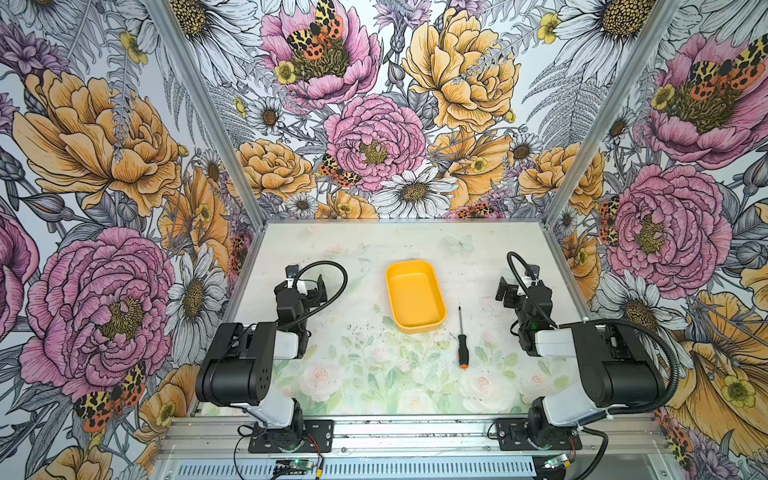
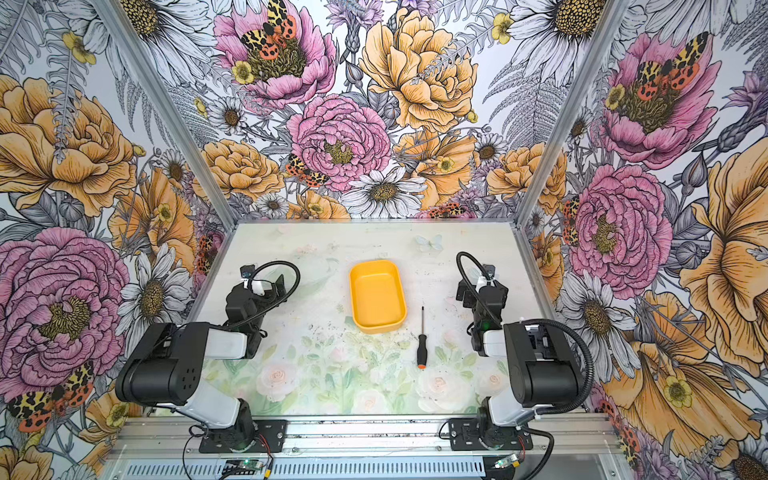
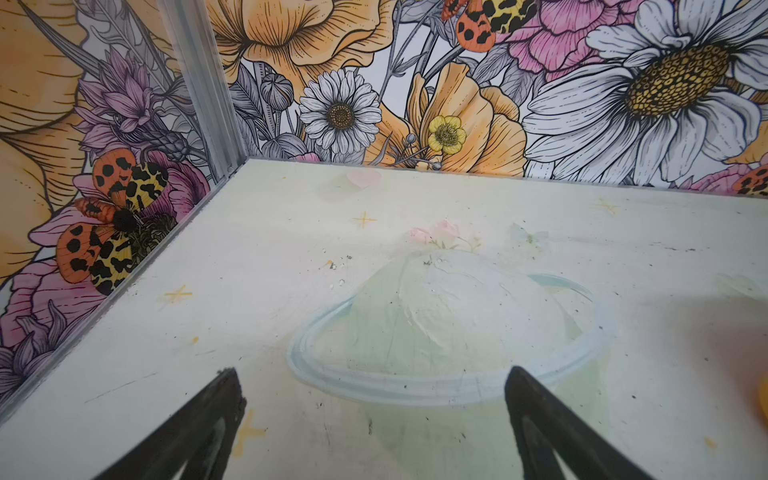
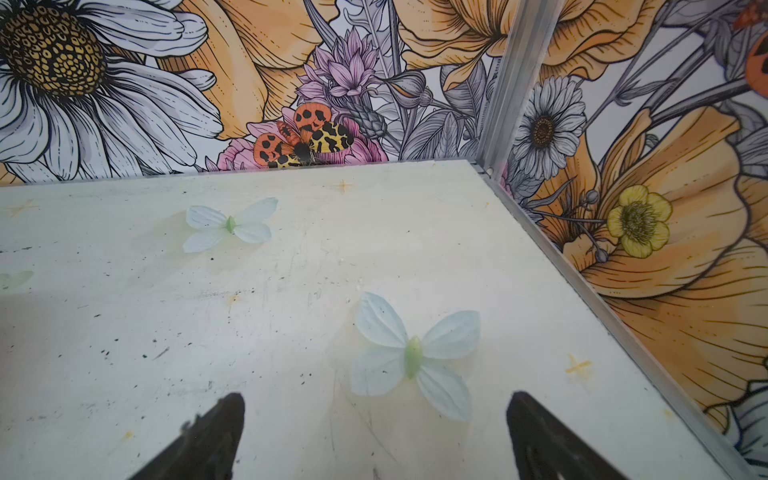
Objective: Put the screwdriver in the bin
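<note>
screwdriver (image 1: 461,338): lying flat on the worktop (image 1: 353,286), outside the bin, just beside its near right corner, slim gap showing, not touching; showing the same in both top views
heading of screwdriver (image 2: 422,338): thin shaft pointing at the back wall, orange end cap pointing at the arm bases
bin (image 1: 415,330): yellow-orange tray sitting mid-worktop, long side running front to back, slightly turned
left jaws: standing wide apart in the left wrist view, gripping nothing, pointing at printed worktop near the left wall
right jaws: standing wide apart in the right wrist view, gripping nothing, printed butterfly showing between the tips
left arm (image 1: 245,365): sitting folded at the worktop's left, well apart from the screwdriver
right arm (image 1: 611,365): sitting folded at the right, nearer the screwdriver, not touching it
</note>
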You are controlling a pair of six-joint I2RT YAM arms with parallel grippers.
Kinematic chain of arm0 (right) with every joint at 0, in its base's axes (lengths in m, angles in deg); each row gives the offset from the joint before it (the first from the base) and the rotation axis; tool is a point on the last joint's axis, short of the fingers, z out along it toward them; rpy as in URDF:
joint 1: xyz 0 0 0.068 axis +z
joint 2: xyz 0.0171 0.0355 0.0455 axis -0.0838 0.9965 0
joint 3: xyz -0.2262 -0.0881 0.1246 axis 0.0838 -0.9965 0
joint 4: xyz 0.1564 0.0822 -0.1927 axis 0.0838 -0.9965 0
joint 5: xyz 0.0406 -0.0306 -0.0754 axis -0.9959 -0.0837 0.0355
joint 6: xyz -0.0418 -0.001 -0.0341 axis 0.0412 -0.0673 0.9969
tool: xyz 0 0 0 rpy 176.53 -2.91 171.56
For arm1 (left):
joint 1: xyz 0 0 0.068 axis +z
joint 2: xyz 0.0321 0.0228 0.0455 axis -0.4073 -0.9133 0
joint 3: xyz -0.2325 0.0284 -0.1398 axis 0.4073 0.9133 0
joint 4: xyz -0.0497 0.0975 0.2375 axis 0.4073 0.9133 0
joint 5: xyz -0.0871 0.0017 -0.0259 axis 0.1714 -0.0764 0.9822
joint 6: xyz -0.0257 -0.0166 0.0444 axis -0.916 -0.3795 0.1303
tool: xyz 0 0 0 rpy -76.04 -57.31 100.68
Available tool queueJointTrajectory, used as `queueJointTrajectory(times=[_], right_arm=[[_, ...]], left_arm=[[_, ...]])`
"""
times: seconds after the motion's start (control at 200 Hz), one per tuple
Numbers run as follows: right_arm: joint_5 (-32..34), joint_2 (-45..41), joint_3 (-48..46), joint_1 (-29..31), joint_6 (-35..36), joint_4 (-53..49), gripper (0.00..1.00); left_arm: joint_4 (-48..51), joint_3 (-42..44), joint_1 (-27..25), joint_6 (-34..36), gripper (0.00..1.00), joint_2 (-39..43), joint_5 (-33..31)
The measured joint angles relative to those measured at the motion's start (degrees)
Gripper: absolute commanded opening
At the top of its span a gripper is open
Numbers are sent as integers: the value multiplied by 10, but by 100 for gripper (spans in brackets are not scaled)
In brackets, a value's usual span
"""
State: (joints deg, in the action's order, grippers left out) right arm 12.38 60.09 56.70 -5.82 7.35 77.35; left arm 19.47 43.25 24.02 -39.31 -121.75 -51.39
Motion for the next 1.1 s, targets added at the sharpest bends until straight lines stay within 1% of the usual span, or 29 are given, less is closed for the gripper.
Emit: queueJointTrajectory(times=[0.245, 0.415, 0.45, 0.546, 0.616, 0.656, 0.766, 0.851, 1.016, 1.101], right_arm=[[0, 0, 0, 0, 0, 0, 99], [0, 0, 0, 0, 0, 0, 99], [-3, 0, 0, 0, 2, 0, 100], [-21, 0, 0, 0, 12, 2, 100], [-29, 0, 0, 1, 15, 2, 99], [-31, 0, 0, 1, 17, 2, 99], [-33, 0, 0, 1, 19, 2, 99], [-32, 0, 0, 1, 19, 2, 97], [15, -5, -5, 9, 11, 10, 94], [42, -40, -5, 17, 10, -21, 94]], left_arm=[[0, 0, 0, 0, 99, 0, -6], [0, 0, 0, 2, 99, 0, 5], [0, 0, -1, 0, 99, 0, -3], [-2, 0, -12, -3, 99, 0, -58], [-4, 0, -17, -3, 99, 0, -74], [-4, 0, -16, -2, 99, 0, -66], [-1, 0, 0, 1, 99, 0, -14], [0, 0, 4, 2, 99, 0, -4], [0, 0, -11, 0, 99, 0, -43], [0, 0, -12, -1, 99, 0, -52]])
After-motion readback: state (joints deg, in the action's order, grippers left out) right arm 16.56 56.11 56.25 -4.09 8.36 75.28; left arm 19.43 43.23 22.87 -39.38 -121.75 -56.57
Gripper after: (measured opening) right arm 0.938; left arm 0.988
